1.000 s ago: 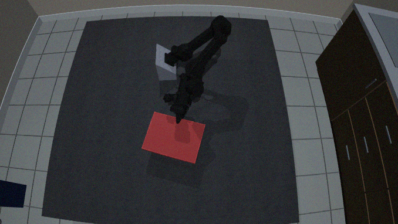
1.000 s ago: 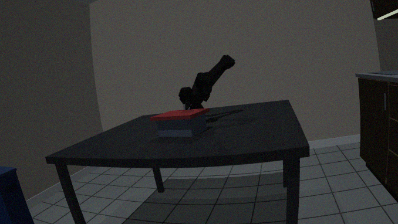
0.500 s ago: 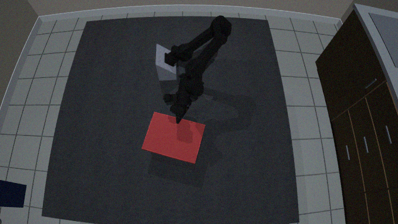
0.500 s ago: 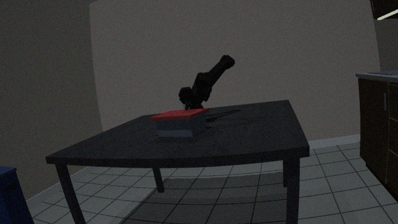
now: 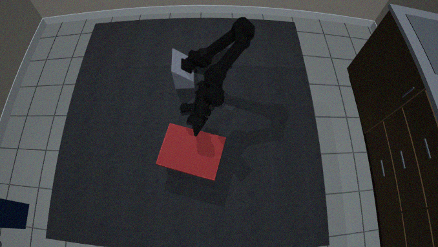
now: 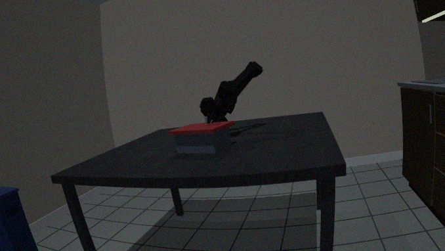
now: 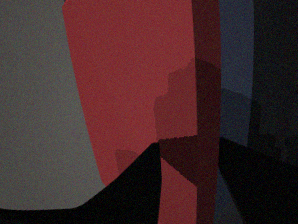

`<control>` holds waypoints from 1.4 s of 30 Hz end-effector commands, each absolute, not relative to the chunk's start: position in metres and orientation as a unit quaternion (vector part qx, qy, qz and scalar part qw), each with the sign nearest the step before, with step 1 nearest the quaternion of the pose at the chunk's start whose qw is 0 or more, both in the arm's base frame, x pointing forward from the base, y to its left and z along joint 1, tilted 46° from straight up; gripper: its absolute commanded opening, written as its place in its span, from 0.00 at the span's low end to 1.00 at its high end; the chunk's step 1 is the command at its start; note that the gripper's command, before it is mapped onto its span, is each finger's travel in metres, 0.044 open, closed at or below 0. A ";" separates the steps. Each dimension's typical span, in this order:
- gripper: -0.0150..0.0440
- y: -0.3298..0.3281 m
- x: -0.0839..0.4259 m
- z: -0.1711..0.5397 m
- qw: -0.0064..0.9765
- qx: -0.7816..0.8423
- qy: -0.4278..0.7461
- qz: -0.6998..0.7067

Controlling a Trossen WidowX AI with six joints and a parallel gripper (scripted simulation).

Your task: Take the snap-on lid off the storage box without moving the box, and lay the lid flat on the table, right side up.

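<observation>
The red lid (image 5: pixel 181 152) (image 6: pixel 200 128) (image 7: pixel 130 65) lies flat and level on top of the storage box, right side up. The blue-grey storage box (image 6: pixel 195 142) (image 7: pixel 236 45) stands on the dark table (image 5: pixel 113 194) (image 6: pixel 279 158); the lid hides it in the top view. My gripper (image 5: pixel 196 133) (image 7: pixel 186 147) is shut on the lid's edge, on the side towards the arm base. In the wrist view one black finger reaches over the lid's top and the other is at its outer side. In the exterior view the lid hides the fingertips.
A pale block (image 5: pixel 176 63) stands behind the lid at the arm's base. The black arm bends above the table between them. A blue bin (image 5: pixel 13 214) (image 6: pixel 10 213) stands off the table's left side, and brown cabinets (image 5: pixel 375 84) (image 6: pixel 417 138) stand off its right.
</observation>
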State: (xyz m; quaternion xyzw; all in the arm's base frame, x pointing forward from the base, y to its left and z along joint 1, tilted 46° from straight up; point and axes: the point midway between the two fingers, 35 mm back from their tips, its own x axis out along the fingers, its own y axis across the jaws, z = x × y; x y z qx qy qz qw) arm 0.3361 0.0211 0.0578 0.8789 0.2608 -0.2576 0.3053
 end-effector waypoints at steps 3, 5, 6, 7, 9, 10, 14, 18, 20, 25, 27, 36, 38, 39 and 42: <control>0.25 0.019 0.336 0.060 0.306 0.879 0.261 -0.257; 0.25 0.019 0.336 0.060 0.306 0.879 0.261 -0.257; 0.25 0.018 0.336 0.060 0.306 0.879 0.261 -0.257; 0.25 0.018 0.336 0.060 0.306 0.879 0.261 -0.257; 0.25 0.018 0.336 0.061 0.306 0.879 0.261 -0.257; 0.25 0.018 0.336 0.061 0.306 0.879 0.261 -0.257; 0.25 0.017 0.336 0.061 0.306 0.879 0.261 -0.257; 0.25 0.017 0.335 0.062 0.306 0.879 0.261 -0.257; 0.25 0.016 0.335 0.062 0.306 0.879 0.261 -0.257; 0.25 0.016 0.335 0.063 0.306 0.879 0.261 -0.257; 0.25 0.015 0.335 0.063 0.306 0.879 0.261 -0.257; 0.25 0.014 0.335 0.065 0.306 0.879 0.261 -0.257; 0.25 0.014 0.335 0.065 0.306 0.879 0.261 -0.257; 0.25 0.014 0.334 0.065 0.306 0.879 0.261 -0.257; 0.25 0.013 0.334 0.065 0.306 0.879 0.261 -0.257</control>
